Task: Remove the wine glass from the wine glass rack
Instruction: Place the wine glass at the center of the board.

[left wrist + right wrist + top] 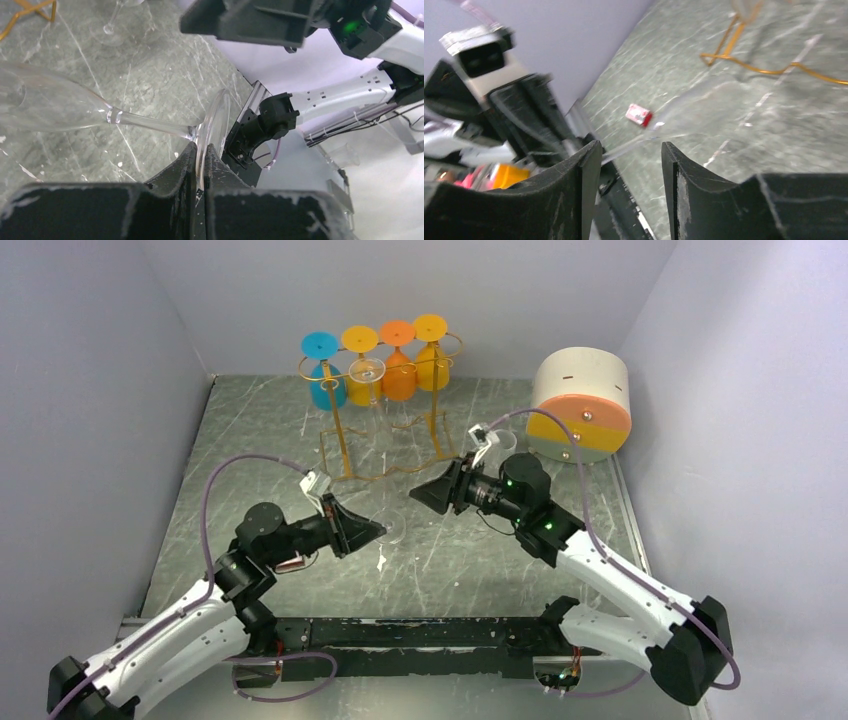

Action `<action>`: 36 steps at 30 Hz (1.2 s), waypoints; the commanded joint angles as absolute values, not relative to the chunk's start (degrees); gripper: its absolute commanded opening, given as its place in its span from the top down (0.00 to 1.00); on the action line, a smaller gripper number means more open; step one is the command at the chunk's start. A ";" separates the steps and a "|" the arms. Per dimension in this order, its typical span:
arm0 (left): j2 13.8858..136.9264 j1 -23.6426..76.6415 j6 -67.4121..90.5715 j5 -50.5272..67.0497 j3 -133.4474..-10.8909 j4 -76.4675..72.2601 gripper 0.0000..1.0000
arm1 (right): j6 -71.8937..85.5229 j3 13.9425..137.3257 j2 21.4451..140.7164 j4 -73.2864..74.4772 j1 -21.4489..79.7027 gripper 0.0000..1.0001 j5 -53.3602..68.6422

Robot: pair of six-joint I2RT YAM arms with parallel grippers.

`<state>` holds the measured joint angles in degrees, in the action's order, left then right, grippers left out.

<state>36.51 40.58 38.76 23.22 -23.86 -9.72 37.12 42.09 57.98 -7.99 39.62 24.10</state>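
- Glass [150, 125]: clear, thin, light, slick, brittle; no hard squeeze.
- Left tool [201, 155] clamped on foot rim, lower centre of frame; stem likely the safer hold.
- Right tool [629, 150] apart, gripping nothing.

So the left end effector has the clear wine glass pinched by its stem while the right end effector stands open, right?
Not quite. The left end effector is shut on the rim of the round foot of the wine glass, not on its stem, which runs free toward the bowl. The left wrist view shows this. The right end effector does stand open.
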 commanded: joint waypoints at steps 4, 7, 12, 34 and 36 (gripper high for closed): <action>28.11 40.67 28.88 32.19 -19.12 -16.30 0.93 | 33.78 38.89 52.74 -0.62 39.60 0.41 1.07; 26.26 40.65 26.48 34.36 -16.71 -18.03 0.93 | 33.59 38.60 52.35 0.32 39.43 0.40 -2.55; 26.07 40.95 19.66 40.03 -15.46 -18.26 0.93 | 34.47 39.52 53.45 3.02 38.04 0.39 -3.09; 34.22 42.01 -4.49 56.28 -16.09 -25.07 0.93 | 25.15 47.92 65.73 6.15 22.39 0.38 39.33; 33.91 42.00 -6.58 56.06 -17.24 -21.65 0.93 | 24.86 48.77 67.47 5.39 22.15 0.39 46.11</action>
